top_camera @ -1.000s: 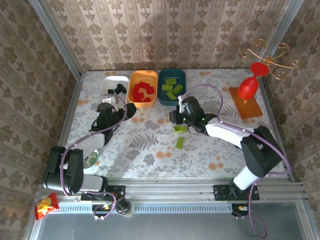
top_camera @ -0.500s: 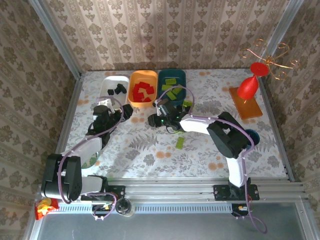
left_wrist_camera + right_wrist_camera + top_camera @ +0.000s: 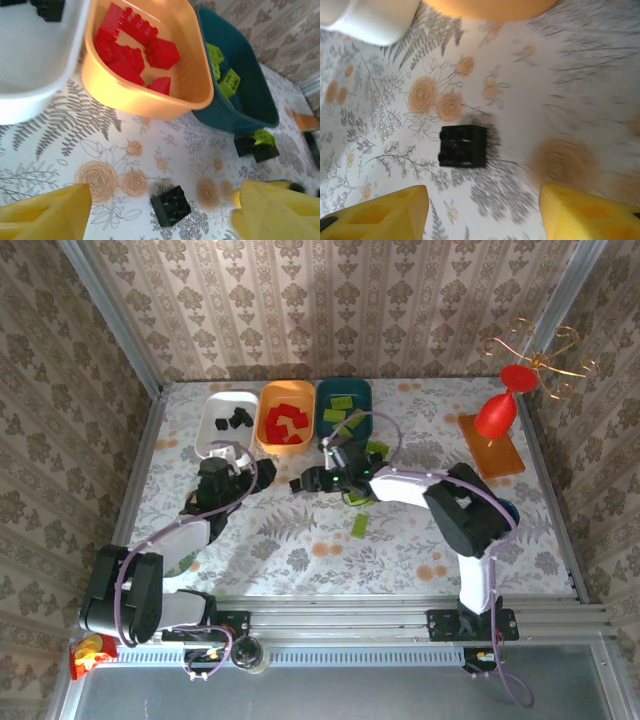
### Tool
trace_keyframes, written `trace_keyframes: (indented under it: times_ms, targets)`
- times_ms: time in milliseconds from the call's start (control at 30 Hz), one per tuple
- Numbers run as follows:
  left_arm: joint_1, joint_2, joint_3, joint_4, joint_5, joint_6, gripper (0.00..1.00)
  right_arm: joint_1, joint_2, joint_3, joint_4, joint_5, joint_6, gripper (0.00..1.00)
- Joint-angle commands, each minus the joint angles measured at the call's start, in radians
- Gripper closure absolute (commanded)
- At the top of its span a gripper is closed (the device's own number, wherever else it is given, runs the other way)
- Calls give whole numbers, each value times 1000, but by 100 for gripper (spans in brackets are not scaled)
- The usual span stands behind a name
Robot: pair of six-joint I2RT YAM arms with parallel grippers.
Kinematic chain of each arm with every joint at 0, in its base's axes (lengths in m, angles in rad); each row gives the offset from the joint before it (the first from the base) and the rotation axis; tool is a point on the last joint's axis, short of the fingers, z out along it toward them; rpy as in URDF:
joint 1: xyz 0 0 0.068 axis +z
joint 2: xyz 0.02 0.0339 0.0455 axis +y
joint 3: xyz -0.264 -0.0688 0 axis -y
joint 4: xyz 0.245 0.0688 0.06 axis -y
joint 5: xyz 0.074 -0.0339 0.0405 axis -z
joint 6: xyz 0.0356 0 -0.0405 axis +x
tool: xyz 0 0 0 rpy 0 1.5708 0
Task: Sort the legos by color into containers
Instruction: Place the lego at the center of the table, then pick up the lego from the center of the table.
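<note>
A small black plastic lego brick [image 3: 462, 145] lies on the flowered desk [image 3: 560, 75] before three containers: a white plastic tray [image 3: 35, 85] holding black bricks [image 3: 50, 7], an orange plastic tray [image 3: 150, 102] holding red bricks [image 3: 130, 50], and a dark teal plastic tray [image 3: 250, 105] holding lime green bricks [image 3: 225, 80]. The right gripper [image 3: 482, 205] and the left gripper [image 3: 240, 475] both face it, yellow fingers spread wide and empty. It probably sits there for the left arm, which is nearer the white tray.

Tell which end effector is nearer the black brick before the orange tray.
Right, seemingly: the right end effector hangs just over the black brick; the left end effector faces it from farther back.
</note>
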Motion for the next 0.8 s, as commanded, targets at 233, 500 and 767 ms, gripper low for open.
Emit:
trace_keyframes:
  times_ms: [233,500,767]
  targets:
    - [-192,239,92,-82,-133,46,23,-146,-324,-261,-5,78,-28,31]
    - [-259,406,229,-131,-182,112,29,-158,-316,-291,18,62,-21,30]
    - [-327,498,357,-276,-366,222,30,-172,-329,-307,28,53,-22,30]
